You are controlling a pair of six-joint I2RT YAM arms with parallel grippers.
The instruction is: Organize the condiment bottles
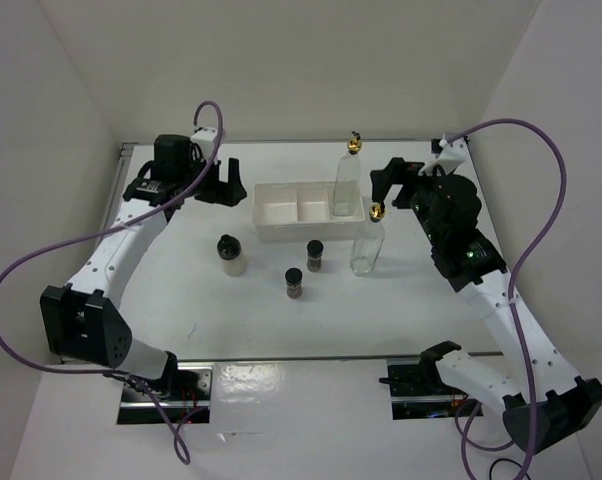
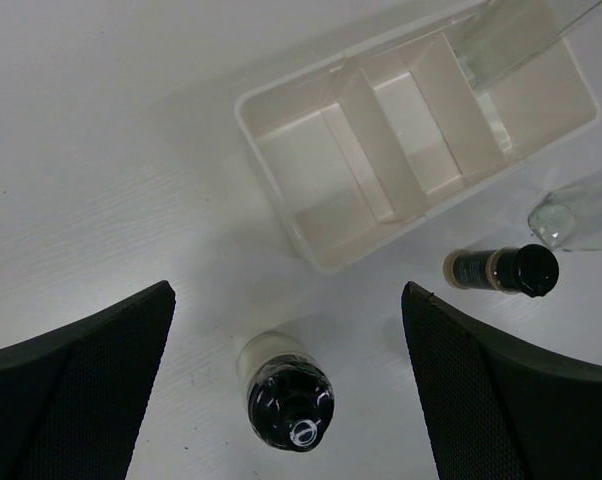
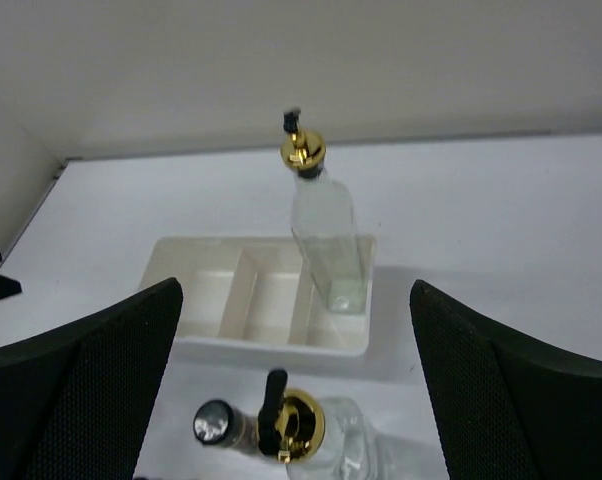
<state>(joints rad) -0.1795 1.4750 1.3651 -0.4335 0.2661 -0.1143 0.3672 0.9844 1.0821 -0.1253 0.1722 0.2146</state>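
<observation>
White rectangular three-compartment tray [image 1: 281, 232], set toward the far side of the white table [image 1: 181, 300]; tall clear square glass bottle with gold pourer top [image 1: 346, 185], upright in the tray's right-hand compartment; second tall clear square glass bottle with gold pourer top [image 1: 367, 248], upright on the table just outside the tray's near right corner, apart from the first; wider whitish jar with black cap [image 1: 231, 255], upright on the table near the tray's near left corner, not touching it; small dark jar with black cap [image 1: 315, 256], upright in front of the tray, between the whitish jar and the second tall bottle; second small dark black-capped jar [image 1: 294, 283], upright, a little closer to the arm bases and slightly left of the first, apart from it. Left gripper [image 1: 221, 188], raised beside the tray's left end; fingers spread wide, gripping nothing; its wrist view looks down on the whitish jar. Right gripper [image 1: 393, 180], raised beside the tray's right end, near both tall bottles; fingers spread wide, gripping nothing.
</observation>
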